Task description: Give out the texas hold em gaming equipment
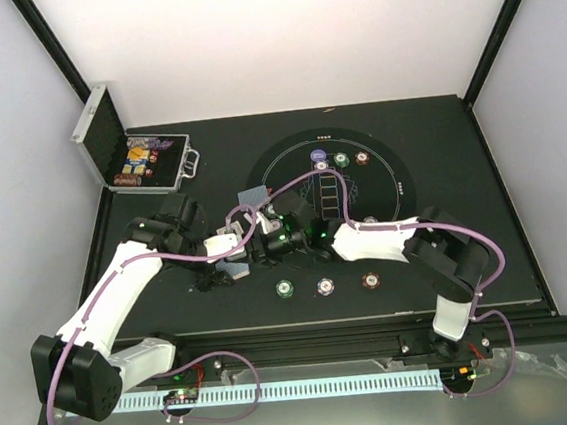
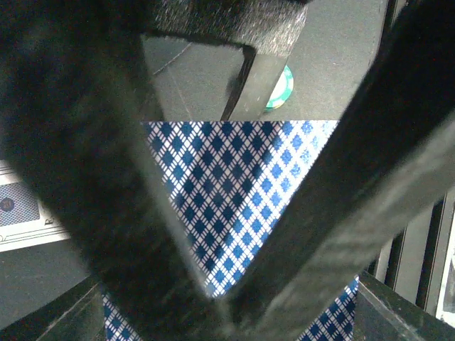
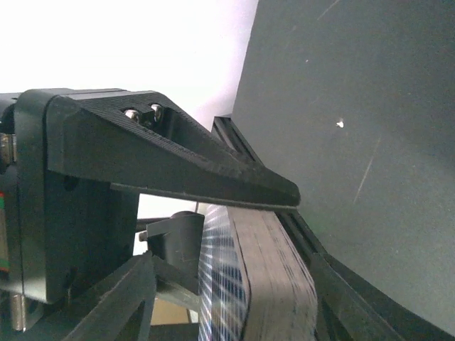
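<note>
My left gripper [image 1: 230,265] is shut on a deck of playing cards [image 1: 237,270] low over the table, left of centre. The left wrist view is filled by the deck's blue diamond-patterned back [image 2: 227,177], pinched where the dark fingers [image 2: 106,213] meet. My right gripper [image 1: 252,258] reaches in from the right, and its jaws straddle the same deck [image 3: 277,284], seen edge-on. The upper finger [image 3: 213,170] lies along the deck's edge; the lower finger's contact is hidden. One card [image 1: 254,197] lies on the table behind the grippers. Green [image 1: 287,288], white [image 1: 326,287] and red [image 1: 370,280] chips sit in a near row.
An open silver case [image 1: 137,156] holding more chips stands at the back left. The round printed mat [image 1: 391,177] carries blue [image 1: 318,155], green [image 1: 341,159] and red [image 1: 362,158] chips near its far rim. Purple cables loop over both arms.
</note>
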Available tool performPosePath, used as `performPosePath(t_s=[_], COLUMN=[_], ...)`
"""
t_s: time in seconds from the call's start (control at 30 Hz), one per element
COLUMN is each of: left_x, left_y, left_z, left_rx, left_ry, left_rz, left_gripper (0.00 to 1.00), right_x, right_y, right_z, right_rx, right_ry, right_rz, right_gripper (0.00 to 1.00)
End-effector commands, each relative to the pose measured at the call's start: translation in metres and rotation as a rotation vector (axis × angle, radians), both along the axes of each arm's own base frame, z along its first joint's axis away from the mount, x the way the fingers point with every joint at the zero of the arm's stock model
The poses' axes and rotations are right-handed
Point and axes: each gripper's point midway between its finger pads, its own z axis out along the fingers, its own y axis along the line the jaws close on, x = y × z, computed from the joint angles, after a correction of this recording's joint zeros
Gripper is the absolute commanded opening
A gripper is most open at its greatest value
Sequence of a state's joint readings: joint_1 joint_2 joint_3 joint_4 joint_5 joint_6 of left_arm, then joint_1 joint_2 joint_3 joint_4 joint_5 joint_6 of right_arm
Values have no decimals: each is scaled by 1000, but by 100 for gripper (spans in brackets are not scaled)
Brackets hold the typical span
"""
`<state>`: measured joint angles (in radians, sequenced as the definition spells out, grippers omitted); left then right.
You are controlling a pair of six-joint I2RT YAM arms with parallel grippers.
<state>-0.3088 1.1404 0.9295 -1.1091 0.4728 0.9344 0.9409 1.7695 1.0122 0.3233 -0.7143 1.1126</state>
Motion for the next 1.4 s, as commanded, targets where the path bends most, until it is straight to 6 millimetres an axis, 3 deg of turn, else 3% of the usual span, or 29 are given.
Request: performPosePath(t_s=[0.0,0.2,0.47,0.8,1.0,1.37], left_x=[1,0,1,1,3,4], left_y=[-6,-4,-3,0,3,5], left_z=[21,23,22,17,12,6], left_rx=[-40,-29,-20,-3,13,32], left_ry=[-51,-60,-66,-70,-78,-82], left_rz=[-35,-39,-40,-37,-32,-25], left_gripper=[2,2,2,2,2,2], right_x=[1,-1,-2,4,4,8], right_y=[16,17,-4,-22,-29,-49], right_z=[11,-7,-32,-23,-18,-16], right_rx=[55,21,-19,-79,-106,-166], right_ry=[2,27,58,6,-19,-38], right_rz=[25,38,41,19,11,-13], right_gripper=[59,55,50,42,30,17])
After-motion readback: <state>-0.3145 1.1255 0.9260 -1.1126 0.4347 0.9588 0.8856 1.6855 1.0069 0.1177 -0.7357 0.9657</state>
